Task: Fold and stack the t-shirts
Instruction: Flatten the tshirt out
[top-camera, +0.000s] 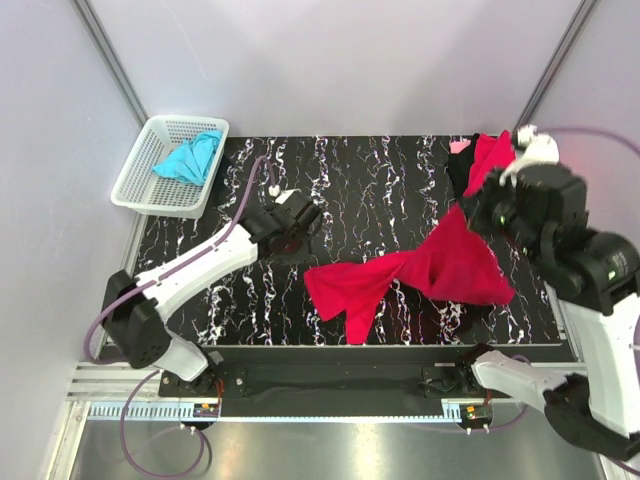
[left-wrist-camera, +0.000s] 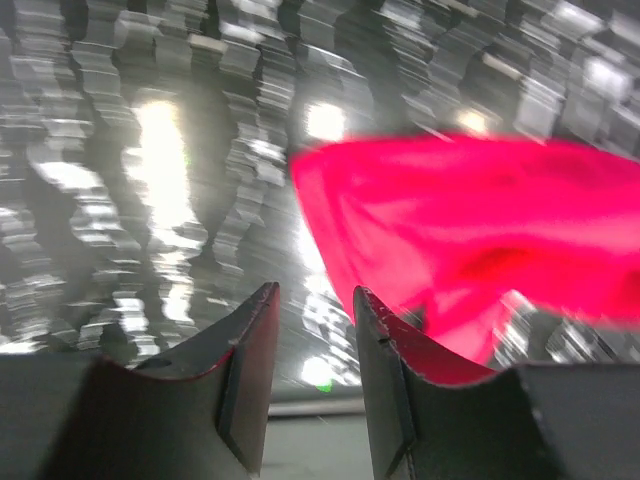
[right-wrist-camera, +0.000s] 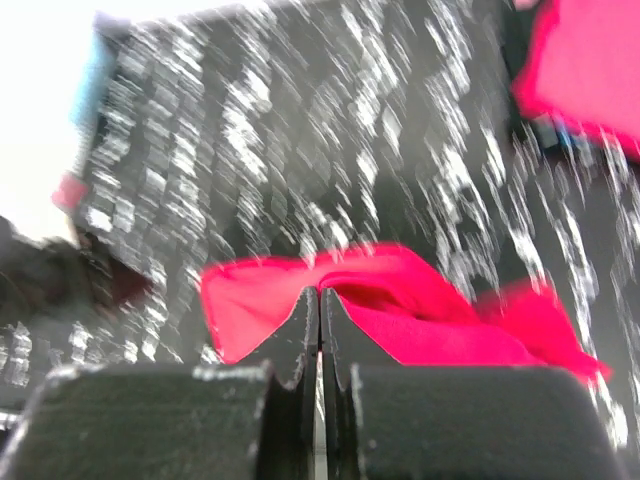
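A crimson t-shirt (top-camera: 420, 275) lies twisted on the black marbled table (top-camera: 380, 190). Its right part rises to my right gripper (top-camera: 478, 212), and its left end rests on the table. In the right wrist view the gripper (right-wrist-camera: 320, 292) has its jaws pressed together at a fold of the shirt (right-wrist-camera: 420, 320). My left gripper (top-camera: 298, 230) hovers open and empty left of the shirt's end. In the left wrist view the gripper (left-wrist-camera: 315, 295) has the shirt (left-wrist-camera: 470, 220) just beyond it. A turquoise t-shirt (top-camera: 190, 157) lies crumpled in the basket.
The white lattice basket (top-camera: 140, 185) stands on the table's back left corner. More red cloth (top-camera: 490, 155) with something dark and pink beside it is piled at the back right corner; it also shows in the right wrist view (right-wrist-camera: 585, 70). Grey walls close in the back and sides.
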